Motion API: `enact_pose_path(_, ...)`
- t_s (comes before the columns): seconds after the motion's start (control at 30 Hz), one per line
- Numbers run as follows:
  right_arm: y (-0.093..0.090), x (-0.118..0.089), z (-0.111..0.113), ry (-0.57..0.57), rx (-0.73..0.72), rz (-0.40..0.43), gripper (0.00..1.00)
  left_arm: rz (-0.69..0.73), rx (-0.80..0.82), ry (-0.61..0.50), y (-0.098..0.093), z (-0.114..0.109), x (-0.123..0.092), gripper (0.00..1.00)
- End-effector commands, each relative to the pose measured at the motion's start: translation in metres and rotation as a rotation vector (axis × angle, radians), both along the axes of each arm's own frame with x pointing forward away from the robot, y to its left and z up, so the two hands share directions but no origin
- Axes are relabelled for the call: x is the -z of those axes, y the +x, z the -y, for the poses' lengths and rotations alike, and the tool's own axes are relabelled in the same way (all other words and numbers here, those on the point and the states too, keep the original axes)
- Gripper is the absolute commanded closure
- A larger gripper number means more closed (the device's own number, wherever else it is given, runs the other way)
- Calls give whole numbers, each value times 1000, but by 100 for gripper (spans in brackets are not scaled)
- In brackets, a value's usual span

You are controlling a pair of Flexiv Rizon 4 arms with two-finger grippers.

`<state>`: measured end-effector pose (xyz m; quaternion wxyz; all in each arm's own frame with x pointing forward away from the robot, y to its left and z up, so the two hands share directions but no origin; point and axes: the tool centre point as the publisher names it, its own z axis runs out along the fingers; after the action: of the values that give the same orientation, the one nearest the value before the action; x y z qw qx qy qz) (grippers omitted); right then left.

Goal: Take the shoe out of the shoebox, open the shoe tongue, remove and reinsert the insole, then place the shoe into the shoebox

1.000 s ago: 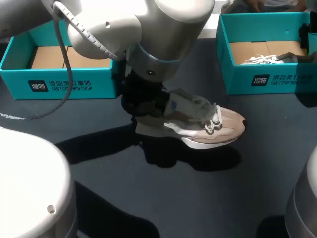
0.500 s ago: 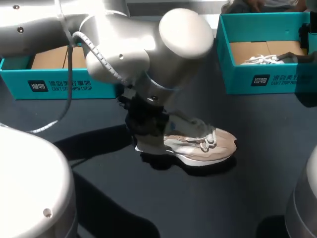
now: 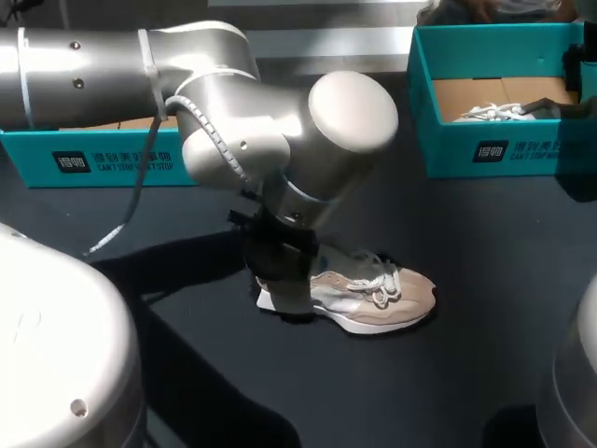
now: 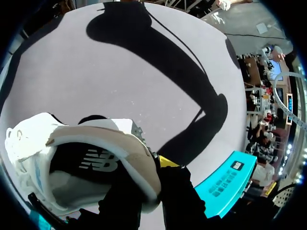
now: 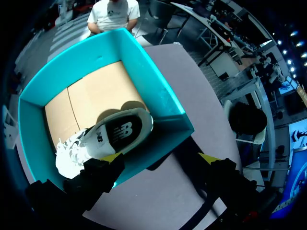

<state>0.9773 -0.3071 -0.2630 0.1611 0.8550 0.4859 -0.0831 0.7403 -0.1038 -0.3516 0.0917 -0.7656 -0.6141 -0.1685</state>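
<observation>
A beige and white shoe [image 3: 373,297] lies on its sole on the dark table, toe pointing right. My left gripper [image 3: 284,280] is shut on its heel. In the left wrist view the heel collar of the shoe [image 4: 96,158] sits between the black fingers [image 4: 168,162], and the shoe's inside is in sight. A second shoe [image 5: 117,134] lies inside the right teal shoebox [image 5: 158,103], insole showing. My right gripper [image 5: 160,158] hangs open above that box's near wall, holding nothing. The same box [image 3: 504,149] with the white-laced shoe [image 3: 490,112] stands at the back right.
A second teal shoebox [image 3: 103,154] stands at the back left, partly hidden behind my left arm, with its brown cardboard floor showing. Dark bare table [image 3: 420,392] lies in front of and to the right of the beige shoe.
My left arm has swung down with the shoe. The shoe has gone from hanging tilted above the table to resting on it. The right arm has not moved.
</observation>
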Motion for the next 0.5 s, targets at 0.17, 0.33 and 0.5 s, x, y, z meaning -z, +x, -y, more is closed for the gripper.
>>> enact_pose_path(0.17, 0, 0, 0, 1, 0, 1, 0, -3, -21, 42, 6, 3, 22, 100)
enact_pose_path(0.33, 0, 0, 0, 1, 0, 1, 0, -17, -32, 59, 5, 2, 23, 27)
enact_pose_path(0.5, 0, 0, 0, 1, 0, 1, 0, -38, -34, 19, 5, -2, 6, 0)
